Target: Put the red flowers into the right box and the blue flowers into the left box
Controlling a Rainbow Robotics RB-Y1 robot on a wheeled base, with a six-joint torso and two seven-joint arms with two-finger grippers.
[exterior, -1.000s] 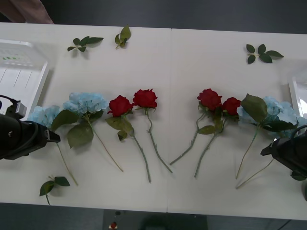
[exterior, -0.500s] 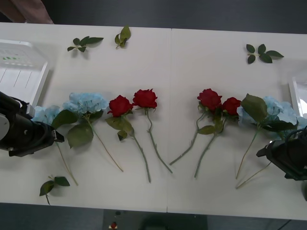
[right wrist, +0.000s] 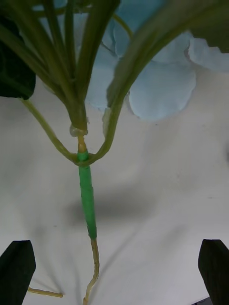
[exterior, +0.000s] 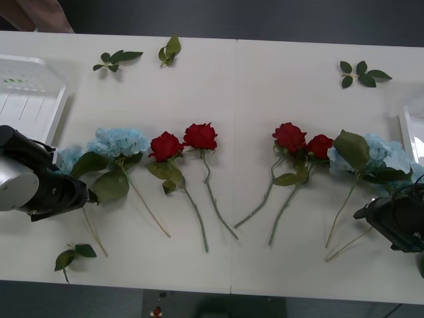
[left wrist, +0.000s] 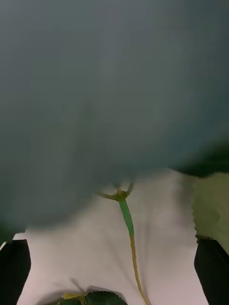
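Four red flowers lie in a row mid-table: two roses left of centre, two more right of centre. Blue flowers lie at both ends: one cluster and a partly hidden one on the left, two more on the right. My left gripper hangs open over the far-left blue flower's stem. Open too, my right gripper hovers over a right-hand blue flower's taped stem, its petals beyond. The left box and right box sit at the table's ends.
Loose green leaf sprigs lie at the back left, the back right and the front left. The table's front edge runs some way in front of both arms. A seam splits the white tabletop.
My left arm has swung rightward and forward over the far-left blue flower's stem. My right arm has edged slightly leftward toward a right-hand blue flower's stem.
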